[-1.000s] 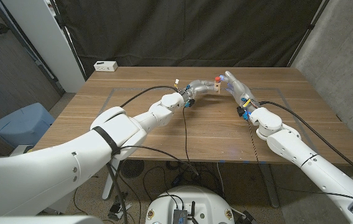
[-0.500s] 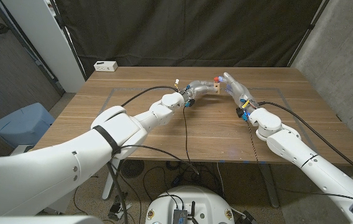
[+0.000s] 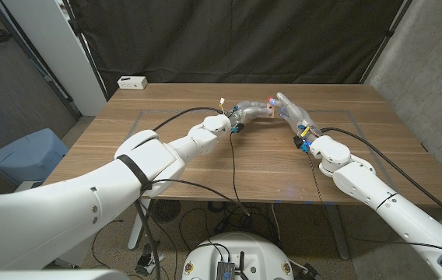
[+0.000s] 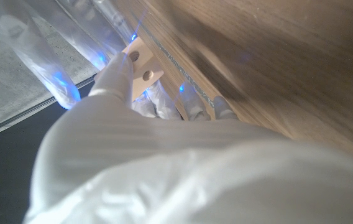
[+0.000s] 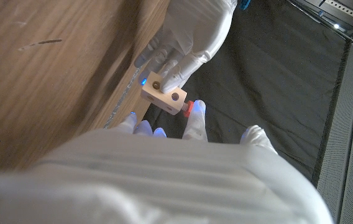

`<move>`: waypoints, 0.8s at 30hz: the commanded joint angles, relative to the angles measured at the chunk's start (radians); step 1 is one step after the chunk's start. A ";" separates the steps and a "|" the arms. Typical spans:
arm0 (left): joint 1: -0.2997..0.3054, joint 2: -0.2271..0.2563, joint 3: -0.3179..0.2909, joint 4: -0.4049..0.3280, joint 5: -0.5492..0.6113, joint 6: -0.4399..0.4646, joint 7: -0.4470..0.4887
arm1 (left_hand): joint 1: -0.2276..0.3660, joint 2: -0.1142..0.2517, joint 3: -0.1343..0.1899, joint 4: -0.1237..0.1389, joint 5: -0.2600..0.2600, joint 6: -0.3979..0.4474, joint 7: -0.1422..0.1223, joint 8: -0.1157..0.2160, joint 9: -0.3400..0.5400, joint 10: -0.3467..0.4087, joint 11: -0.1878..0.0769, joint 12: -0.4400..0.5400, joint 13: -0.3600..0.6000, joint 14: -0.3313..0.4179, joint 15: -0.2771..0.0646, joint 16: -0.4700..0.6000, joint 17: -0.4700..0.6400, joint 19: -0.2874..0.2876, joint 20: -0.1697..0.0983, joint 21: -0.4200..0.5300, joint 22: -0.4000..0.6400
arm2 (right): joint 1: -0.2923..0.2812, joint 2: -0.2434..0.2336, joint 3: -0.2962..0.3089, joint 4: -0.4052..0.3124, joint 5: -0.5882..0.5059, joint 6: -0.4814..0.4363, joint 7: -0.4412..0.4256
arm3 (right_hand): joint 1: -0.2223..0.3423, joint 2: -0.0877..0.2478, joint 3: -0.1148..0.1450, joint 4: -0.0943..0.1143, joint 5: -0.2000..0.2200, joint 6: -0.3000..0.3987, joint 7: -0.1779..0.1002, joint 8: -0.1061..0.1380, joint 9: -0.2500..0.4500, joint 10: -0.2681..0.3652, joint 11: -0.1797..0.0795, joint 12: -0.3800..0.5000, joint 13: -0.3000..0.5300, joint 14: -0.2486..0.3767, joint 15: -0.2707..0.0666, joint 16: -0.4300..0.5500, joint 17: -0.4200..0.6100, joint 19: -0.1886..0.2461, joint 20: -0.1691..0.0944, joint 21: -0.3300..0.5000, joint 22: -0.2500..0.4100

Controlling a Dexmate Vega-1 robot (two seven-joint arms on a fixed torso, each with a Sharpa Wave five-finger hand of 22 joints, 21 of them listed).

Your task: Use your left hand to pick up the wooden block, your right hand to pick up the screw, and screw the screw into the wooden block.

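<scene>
Over the far middle of the table my left hand (image 3: pixel 248 109) grips the small wooden block (image 3: pixel 269 111) in its fingertips. The block (image 5: pixel 164 96) is pale wood with round holes in its faces, and it appears again as the wooden block (image 4: pixel 140 68) under my thumb. A red-headed screw (image 5: pixel 188 107) sticks into one end of the block. My right hand (image 3: pixel 289 110) reaches in from the right, and its fingertips (image 5: pixel 196 113) are close to the screw's head. In the head view the screw is still visible beside my right hand.
A white box (image 3: pixel 131 82) stands at the table's back left corner. Black cables (image 3: pixel 233 159) run from my left wrist across the table and over its front edge. A dark curtain hangs behind the table (image 3: pixel 159 167).
My right hand has shifted a little left, closer over the block, and is now right beside the red screw head in the head view. The left hand and block have stayed put.
</scene>
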 commanded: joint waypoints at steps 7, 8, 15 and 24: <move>-0.011 -0.001 0.013 0.002 -0.010 0.040 0.009 | -0.015 0.030 0.040 0.030 0.006 0.013 0.002 0.007 0.001 0.009 0.001 0.004 0.004 -0.002 -0.030 -0.002 0.003 0.004 0.006 0.009 0.002 | -0.010 -0.007 0.015 -0.013 -0.004 -0.006 -0.026 | 0.005 0.011 0.001 -0.007 0.006 0.007 -0.006 -0.001 0.003 -0.048 -0.003 0.009 0.000 -0.134 0.001 0.010 0.001 0.009 0.000 0.005 0.003; -0.012 0.000 0.013 0.001 -0.009 0.038 0.008 | -0.015 0.030 0.040 0.030 0.006 0.013 0.003 0.007 0.001 0.010 0.001 0.004 0.004 -0.003 -0.030 -0.002 0.003 0.003 0.006 0.009 0.002 | -0.011 -0.010 0.016 -0.012 -0.007 -0.002 -0.026 | 0.004 0.011 0.001 -0.007 0.006 0.007 -0.006 -0.001 0.003 -0.047 -0.004 0.010 0.000 -0.134 0.003 0.010 0.001 0.009 -0.001 0.005 0.003; -0.014 0.000 0.017 0.001 -0.006 0.025 -0.001 | -0.015 0.030 0.041 0.030 0.006 0.012 0.002 0.007 0.001 0.010 0.000 0.004 0.004 -0.003 -0.030 -0.002 0.003 0.003 0.006 0.009 0.002 | -0.009 -0.013 0.027 -0.003 -0.008 0.001 -0.033 | 0.004 0.012 0.001 -0.009 0.005 0.003 -0.004 -0.002 0.003 -0.046 -0.004 0.010 0.000 -0.134 0.004 0.009 0.001 0.009 0.001 0.005 0.003; -0.007 0.004 0.017 -0.002 0.000 -0.019 -0.014 | -0.016 0.027 0.040 0.029 0.006 0.014 0.001 0.008 0.001 0.012 0.000 0.005 0.004 -0.003 -0.030 -0.002 0.002 0.002 0.003 0.008 0.002 | 0.016 -0.012 0.030 0.036 -0.008 0.001 -0.021 | -0.001 0.008 -0.002 -0.009 0.004 -0.020 0.002 -0.010 0.003 -0.054 0.001 0.007 0.000 -0.137 0.004 0.009 0.002 0.009 0.003 0.004 0.003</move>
